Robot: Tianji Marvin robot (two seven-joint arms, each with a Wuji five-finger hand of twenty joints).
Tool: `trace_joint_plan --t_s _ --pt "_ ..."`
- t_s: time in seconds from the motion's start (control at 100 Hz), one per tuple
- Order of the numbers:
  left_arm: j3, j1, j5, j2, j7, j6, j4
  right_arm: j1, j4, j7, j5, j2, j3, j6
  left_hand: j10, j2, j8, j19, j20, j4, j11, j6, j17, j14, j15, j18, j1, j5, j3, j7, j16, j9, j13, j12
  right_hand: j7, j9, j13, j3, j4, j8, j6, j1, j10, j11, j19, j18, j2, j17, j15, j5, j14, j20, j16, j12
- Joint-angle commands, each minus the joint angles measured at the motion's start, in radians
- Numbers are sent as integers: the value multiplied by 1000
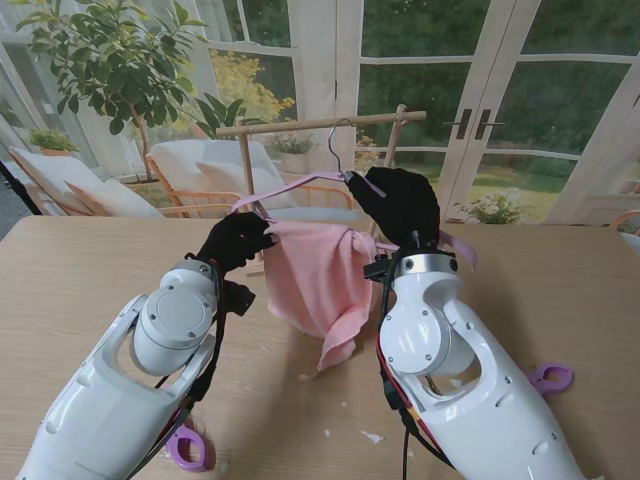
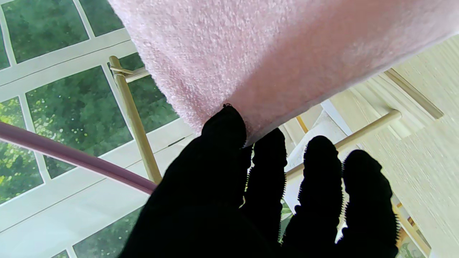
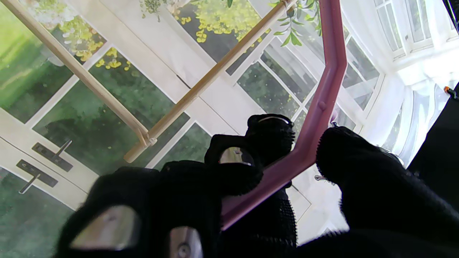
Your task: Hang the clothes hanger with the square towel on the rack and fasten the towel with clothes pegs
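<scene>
The clothes hanger [image 1: 300,182] is held up above the worktop [image 1: 80,270], just nearer than the wooden rack [image 1: 320,124]; from the stand view its metal hook [image 1: 338,140] is seen close under the rack's top bar, though whether it rests on the bar cannot be told. The right robot hand [image 1: 398,205] is clamped on the hanger beside the hook. The right wrist view shows this grip plainly: the mauve hanger arm [image 3: 315,118] is pinched between the thumb and the curled fingers [image 3: 269,132]. The left robot hand [image 1: 235,240] is placed at the towel's upper left corner; in the left wrist view its fingers [image 2: 229,132] are seen held together, touching the towel's edge, but a firm grasp cannot be told. The square towel [image 1: 318,275] is pink and fluffy, draped over the hanger between both hands, its lower corner hanging to a point. Two purple clothes pegs [image 1: 550,378] [image 1: 186,446] are seen lying on the worktop only from the stand view, well apart from either hand.
</scene>
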Motion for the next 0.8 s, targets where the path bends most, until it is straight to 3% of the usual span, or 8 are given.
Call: trace_joint_plan --t_s 0.0,0.16,0.27,0.33,0.36,0.4,0.45,0.79 --pt "-7 0 4 1 -16 12 5 -7 -15 13 10 -8 4 -7 7 25 35 25 24 23 20 -15 3 7 26 8 15 57 48 35 15 4 17 20 63 87 6 42 86 27 44 78 71 145 183 -277 41 40 129 73 -48 1034 63 51" --pt "-16 -6 16 5 -26 17 26 -12 -21 17 17 -7 8 -12 -10 45 27 8 8 21 -4 -27 -17 3 -12 4 28 22 18 35 -5 -12 -3 8 63 88 6 42 86 27 47 79 72 145 183 -275 40 40 130 73 -47 1036 64 52" --pt "-18 -7 15 10 -46 18 29 -11 -20 21 19 -6 6 -13 -22 48 -83 -24 -55 37 -126 -42 -63 -1 -126 -7 34 -57 -29 37 -74 -68 -49 -82 62 88 6 41 86 28 47 79 71 145 183 -275 41 40 130 74 -48 1038 65 52" --pt "-20 -6 9 15 -64 20 26 -10 -19 23 20 -6 4 -14 -30 1 -186 -41 -137 25 -124 -32 -111 -21 -203 -26 -50 -155 54 -20 -129 -185 -103 -241 62 88 6 41 86 28 47 78 71 145 183 -275 41 40 130 74 -48 1039 66 52" --pt "-22 -5 6 17 -71 19 23 -9 -18 23 20 -6 3 -14 -35 -21 -237 -68 -173 10 -113 -27 -132 -31 -251 -31 -121 -194 143 -78 -162 -241 -128 -407 62 88 6 41 86 28 46 79 71 145 183 -275 41 40 130 73 -48 1039 66 52" --pt "-23 -3 7 21 -82 16 19 -9 -17 24 20 -6 2 -14 -36 -25 -289 -111 -201 6 -139 -11 -152 -42 -308 -40 -224 -224 274 -148 -198 -275 -153 -470 62 88 6 40 86 28 46 78 71 145 183 -275 42 40 130 74 -48 1039 66 52" --pt "-25 -2 14 26 -95 9 14 -9 -16 25 18 -5 2 -13 -42 -22 -353 -166 -225 39 -178 5 -173 -56 -369 -50 -313 -269 379 -222 -235 -314 -181 -508 62 88 6 41 87 28 46 78 70 145 183 -275 41 40 130 74 -48 1040 66 52" --pt "-60 20 119 59 -157 -31 -36 -10 -2 23 -3 -2 13 0 -59 -77 -465 -324 -252 38 -259 12 -225 -91 -517 -87 -377 -385 460 -325 -307 -407 -251 -597 61 89 6 42 87 29 45 78 70 145 183 -276 40 40 129 75 -48 1041 68 52"
